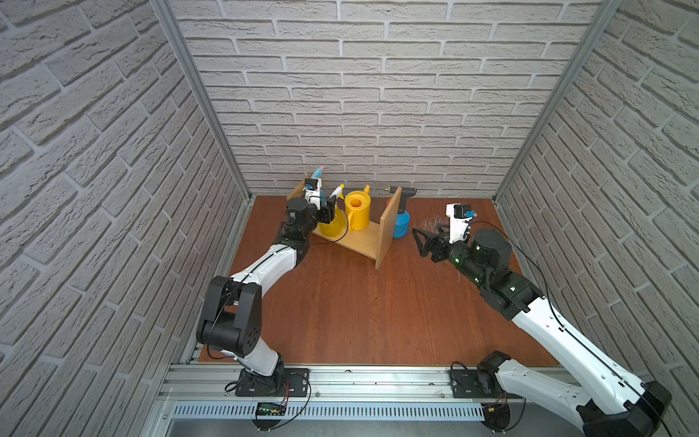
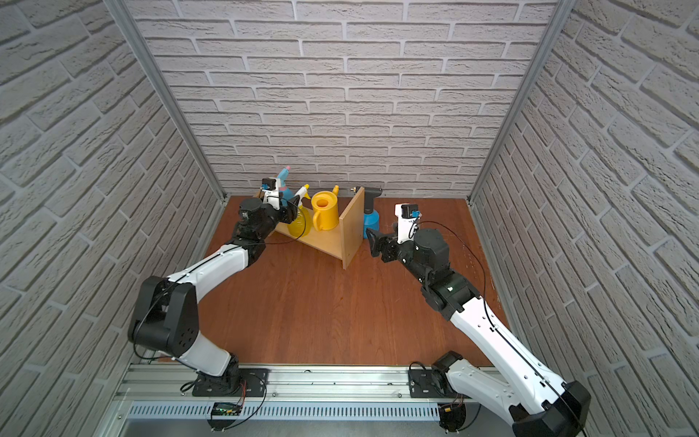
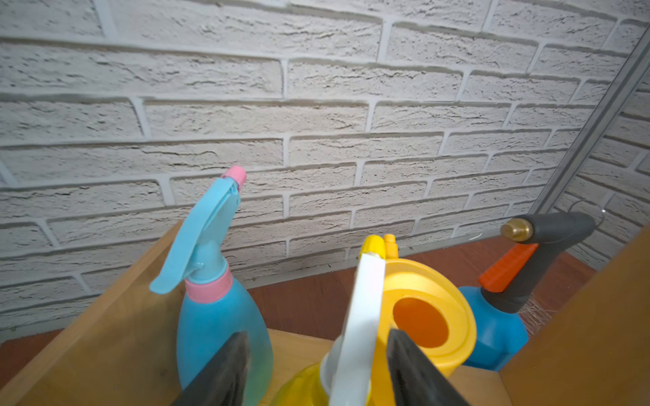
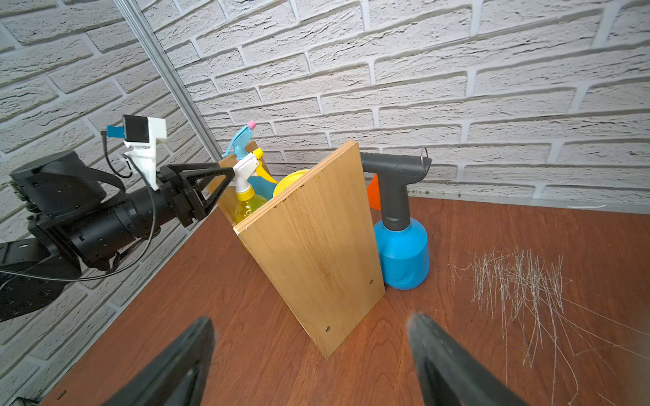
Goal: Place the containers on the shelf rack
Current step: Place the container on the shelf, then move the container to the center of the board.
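Nearest, the metal rail (image 1: 378, 378), then a wide bare stretch of brown table (image 1: 359, 314) before the light wooden shelf rack (image 1: 387, 230). Right gripper (image 1: 417, 243) over open table, jaws wide apart and empty; left gripper (image 3: 316, 334) parted either side of the white trigger (image 3: 362, 316) of the translucent yellow spray bottle (image 3: 306, 386), upright on the board (image 1: 355, 240). Also on that board, light-blue spray bottle (image 3: 218, 327) and opaque yellow watering can (image 1: 357, 212); blue pump sprayer (image 1: 401, 225) on the table just outside an end panel (image 4: 309, 246), near the brick wall (image 1: 378, 113).
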Controlling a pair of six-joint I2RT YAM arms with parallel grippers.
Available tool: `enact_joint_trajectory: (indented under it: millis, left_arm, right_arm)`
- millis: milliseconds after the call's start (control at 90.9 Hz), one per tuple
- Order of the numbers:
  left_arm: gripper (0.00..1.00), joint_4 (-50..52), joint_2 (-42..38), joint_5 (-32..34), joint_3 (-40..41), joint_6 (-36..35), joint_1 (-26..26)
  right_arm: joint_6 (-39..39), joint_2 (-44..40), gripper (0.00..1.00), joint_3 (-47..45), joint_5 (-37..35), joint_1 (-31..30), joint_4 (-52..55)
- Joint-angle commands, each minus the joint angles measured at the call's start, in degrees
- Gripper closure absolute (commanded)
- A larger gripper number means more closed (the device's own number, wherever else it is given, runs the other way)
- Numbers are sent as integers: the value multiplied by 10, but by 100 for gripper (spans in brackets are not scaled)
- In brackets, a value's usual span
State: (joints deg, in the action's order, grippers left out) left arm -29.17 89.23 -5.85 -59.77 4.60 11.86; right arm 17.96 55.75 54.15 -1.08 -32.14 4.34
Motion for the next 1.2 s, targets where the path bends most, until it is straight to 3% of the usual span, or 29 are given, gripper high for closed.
enact_joint_trajectory:
  millis: [0, 198, 308, 462, 561, 660, 726, 781, 869, 990, 1188]
  left_arm:
    - [30, -1, -48, -13, 12, 5, -5]
    - [20, 54, -126, -16, 29, 19, -5]
    - [12, 137, -187, -56, 25, 36, -5]
    - [9, 149, -275, -158, 85, 146, -2]
    - [9, 109, -339, -170, 169, 210, 31]
    - [6, 112, -393, -136, 240, 195, 104]
    - [3, 122, -410, -100, 270, 142, 171]
    - [2, 121, -411, -79, 293, 88, 226]
    - [2, 106, -404, -17, 321, 36, 292]
    - [2, 59, -396, 30, 358, 69, 304]
    - [2, 79, -402, 59, 350, 69, 303]
  right_arm:
    - [-7, -12, 9, 13, 3, 4, -8]
    - [-20, -22, 9, 14, 4, 6, 3]
    - [-31, -28, 6, 11, 12, 27, 11]
    - [5, -21, 2, -32, 142, 143, -34]
    - [4, 9, 2, -53, 232, 208, -78]
    - [-54, 54, 2, -45, 306, 239, -101]
    - [-131, 96, 2, -25, 369, 244, -95]
    - [-217, 140, 2, 6, 416, 244, -70]
    - [-321, 212, 2, 77, 431, 245, 24]
    - [-395, 307, 2, 179, 438, 256, 101]
    - [-471, 420, 2, 312, 434, 262, 169]
